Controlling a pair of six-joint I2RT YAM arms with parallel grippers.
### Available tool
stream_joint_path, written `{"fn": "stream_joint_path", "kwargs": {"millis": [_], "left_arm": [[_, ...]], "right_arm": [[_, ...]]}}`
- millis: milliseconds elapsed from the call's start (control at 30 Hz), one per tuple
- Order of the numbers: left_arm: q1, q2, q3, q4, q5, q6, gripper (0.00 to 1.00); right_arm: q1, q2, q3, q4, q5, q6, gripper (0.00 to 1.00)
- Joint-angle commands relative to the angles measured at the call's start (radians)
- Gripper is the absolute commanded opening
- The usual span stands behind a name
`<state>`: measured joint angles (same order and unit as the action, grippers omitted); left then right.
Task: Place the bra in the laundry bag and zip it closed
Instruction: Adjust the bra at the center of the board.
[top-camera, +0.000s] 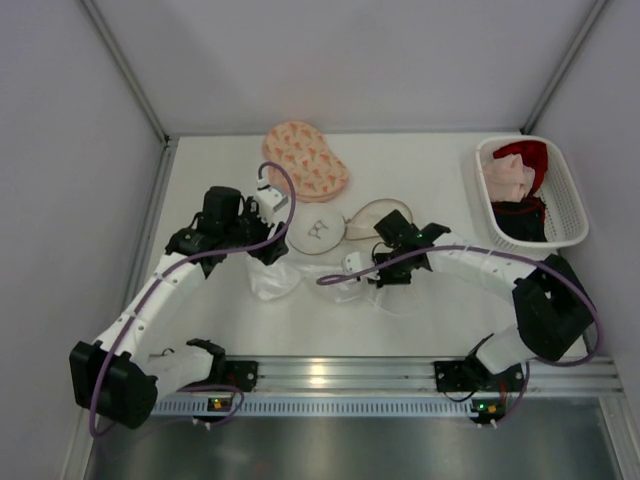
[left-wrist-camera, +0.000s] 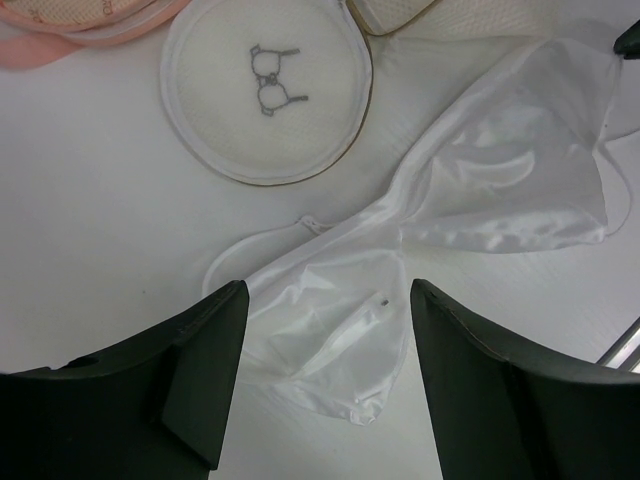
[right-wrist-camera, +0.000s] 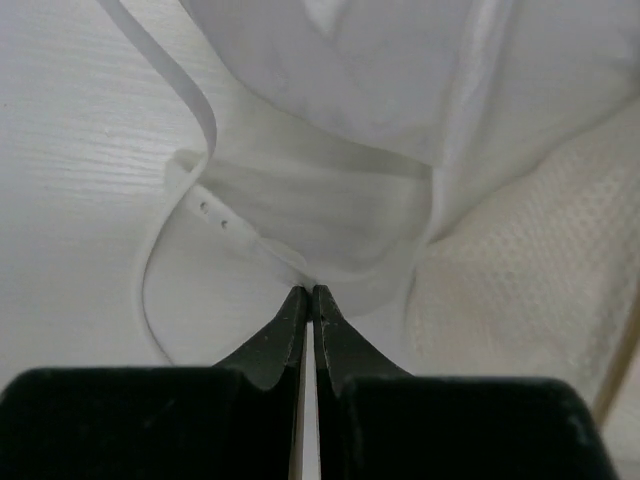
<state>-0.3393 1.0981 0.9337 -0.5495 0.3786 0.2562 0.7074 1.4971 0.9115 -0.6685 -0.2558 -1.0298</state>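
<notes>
Bra is lying crumpled on the table, white satin spread loosely between my two claws. It is wholly outside the laundry bag, whose round mesh panel with the small bra mark is resting flat just beside it, toward the far side.

My left claw is hovering over the near end of the garment with its fingers spread wide, gripping nothing. My right claw is working at the other end with its tips pressed together. They appear to be pinching a fold of the bra's edge, close to a strap that is curling over the table. Mesh of the bag is showing right beside that pinch.

Findings on progress: I am judging the task to be at its first stage.
- Insertion is not done; no part of the bra is showing inside the bag.
- Zipping is not started, and I cannot make out the zip pull in any view.

Also present and apart from the work are a basket of clothes at far right and a pink patterned piece behind the bag.
</notes>
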Motion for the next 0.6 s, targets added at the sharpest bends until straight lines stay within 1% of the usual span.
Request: {"fn": "stream_joint_path", "kwargs": {"millis": [0,167,200,233,400,467,500,567], "left_arm": [[0.008,0.005,0.037,0.008,0.023,-0.005,0.72],[0.01,-0.003,0.025,0.008,0.022,-0.014,0.73],[0.011,-0.004,0.019,0.01,0.023,-0.015,0.77],[0.016,-0.004,0.016,0.008,0.023,-0.018,0.8],[0.02,-0.018,-0.01,0.008,0.029,-0.04,0.83],[0.022,-0.029,-0.025,0.01,0.034,-0.047,0.83],[0.023,-0.032,-0.03,0.011,0.033,-0.051,0.83],[0.025,-0.044,-0.048,0.014,0.023,-0.064,0.83]], "right_arm": [[-0.026,-0.081,0.101,-0.109,-0.031,-0.024,0.0],[-0.028,-0.091,0.199,-0.177,-0.166,0.066,0.0],[-0.028,-0.081,0.216,-0.184,-0.189,0.085,0.0],[-0.028,-0.061,0.233,-0.212,-0.23,0.112,0.0],[-0.028,0.038,0.345,-0.272,-0.324,0.212,0.0],[-0.026,0.089,0.38,-0.264,-0.367,0.293,0.0],[-0.023,0.104,0.391,-0.257,-0.387,0.363,0.0],[-0.013,0.156,0.415,-0.217,-0.39,0.442,0.0]]}}
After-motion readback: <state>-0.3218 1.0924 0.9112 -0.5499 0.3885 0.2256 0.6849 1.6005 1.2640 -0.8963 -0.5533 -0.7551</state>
